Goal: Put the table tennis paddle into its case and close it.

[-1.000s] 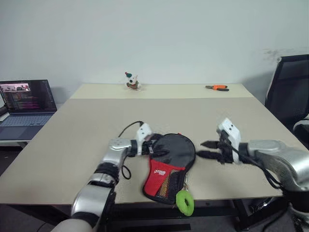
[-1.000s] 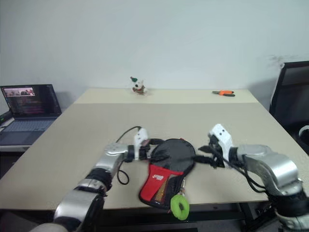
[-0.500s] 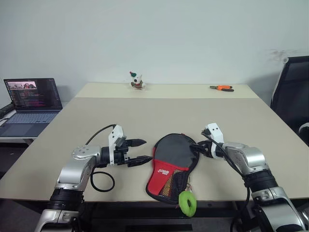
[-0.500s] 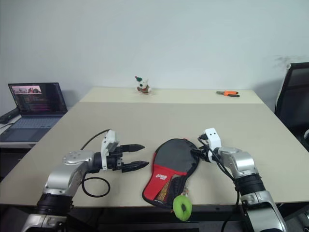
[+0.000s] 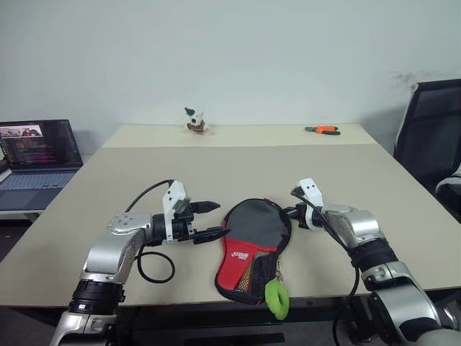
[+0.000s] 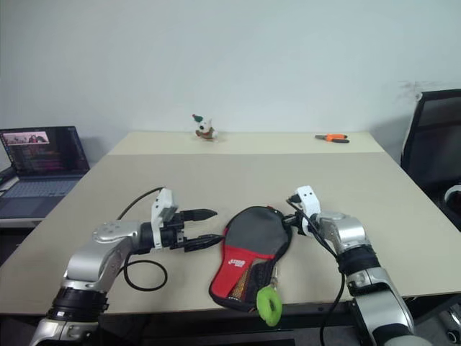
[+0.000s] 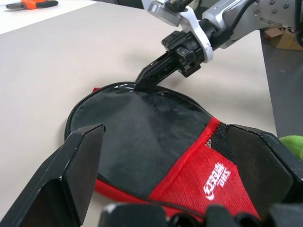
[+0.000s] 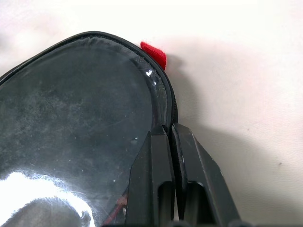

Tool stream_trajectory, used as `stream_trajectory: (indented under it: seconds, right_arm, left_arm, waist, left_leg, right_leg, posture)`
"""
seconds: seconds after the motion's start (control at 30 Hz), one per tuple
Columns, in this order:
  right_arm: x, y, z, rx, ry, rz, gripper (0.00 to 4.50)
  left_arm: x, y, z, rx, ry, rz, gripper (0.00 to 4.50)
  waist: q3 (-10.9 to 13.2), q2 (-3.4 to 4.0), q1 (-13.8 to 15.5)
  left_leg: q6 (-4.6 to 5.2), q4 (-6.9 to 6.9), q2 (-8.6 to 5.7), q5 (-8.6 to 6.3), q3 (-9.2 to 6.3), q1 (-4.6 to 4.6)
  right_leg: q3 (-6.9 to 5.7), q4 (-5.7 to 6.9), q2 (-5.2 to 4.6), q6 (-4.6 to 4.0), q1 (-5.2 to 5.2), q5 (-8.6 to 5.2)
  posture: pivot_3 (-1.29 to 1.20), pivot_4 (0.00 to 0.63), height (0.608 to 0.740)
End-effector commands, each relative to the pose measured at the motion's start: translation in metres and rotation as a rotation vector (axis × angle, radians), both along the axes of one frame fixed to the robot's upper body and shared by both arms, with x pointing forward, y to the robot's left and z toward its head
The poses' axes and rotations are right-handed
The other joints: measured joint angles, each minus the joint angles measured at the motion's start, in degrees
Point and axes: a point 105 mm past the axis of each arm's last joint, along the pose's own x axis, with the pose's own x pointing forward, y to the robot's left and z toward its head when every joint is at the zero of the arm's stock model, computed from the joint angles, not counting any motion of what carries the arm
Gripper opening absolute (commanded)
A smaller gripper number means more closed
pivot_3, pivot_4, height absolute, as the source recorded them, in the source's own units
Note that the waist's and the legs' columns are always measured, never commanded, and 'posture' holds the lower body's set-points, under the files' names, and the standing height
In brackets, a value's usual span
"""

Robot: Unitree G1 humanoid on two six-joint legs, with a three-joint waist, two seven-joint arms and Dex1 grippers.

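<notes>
**Right claw pinched at the rim of the case, left claw waiting open**

The case [image 5: 253, 249] lies flat near the front edge of the tabletop [image 5: 238, 173], about midway between its two sides. Its long axis runs from the round black end, which points toward the far edge, to the red lower panel with mesh pocket, which reaches almost to the front edge and leans a little toward the left side. A green ring [image 5: 275, 300] hangs from the red end over the front edge. I cannot see the table tennis paddle itself, so I judge that it is probably already inside, but the pictures do not confirm this.

The right claw [image 5: 293, 213] is at the right side of the round end. Its two fingers are pressed together with the zip edge of the case between them or just at them; in the right wrist view the tips sit on the black rim, beside a small red tab [image 8: 155, 53]. Whether it holds the zip puller I cannot tell.

The left claw [image 5: 213, 220] hovers just beside the left side of the round end, not touching, with its fingers fully spread and nothing held.

The right arm is therefore the nearer one for closing. The zip follows the curved rim, so the pull must go around the round end, and the left claw could steady the case.
</notes>
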Motion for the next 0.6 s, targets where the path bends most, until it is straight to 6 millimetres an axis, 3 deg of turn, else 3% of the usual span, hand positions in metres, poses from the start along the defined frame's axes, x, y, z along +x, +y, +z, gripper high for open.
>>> stream_trajectory:
  seconds: [0.03, 0.23, 0.6]
  right_arm:
    - [0.014, 0.017, 0.021, -0.012, -0.083, 0.040, 0.03]
    - [0.028, 0.041, 0.041, -0.009, -0.152, 0.076, 0.03]
    - [0.033, 0.069, 0.049, -0.036, -0.207, 0.139, 0.03]
  left_arm:
    - [-0.001, -0.002, 0.013, 0.009, -0.067, -0.014, 4.50]
    - [0.000, 0.000, 0.012, 0.018, -0.072, -0.001, 4.50]
    - [0.000, 0.001, 0.007, 0.032, -0.074, 0.011, 4.50]
  waist:
    - [0.0, 0.00, -0.4]
    - [0.1, 0.06, -1.3]
    - [0.1, 0.12, -1.3]
  left_leg:
    - [0.00, 0.00, 0.01, 0.00, 0.01, 0.01]
    - [0.00, -0.02, 0.04, 0.00, 0.02, 0.03]
    - [-0.01, -0.60, 0.04, 0.01, 0.00, -0.01]
  right_leg:
    - [0.02, 0.00, 0.00, 0.00, 0.00, 0.00]
    - [0.06, 0.06, 0.00, -0.05, -0.05, 0.02]
    - [0.04, -0.38, -0.13, -0.06, -0.11, 0.03]
  posture:
    - [0.00, 0.150, 0.740]
    - [0.00, 0.150, 0.740]
    - [0.00, 0.150, 0.740]
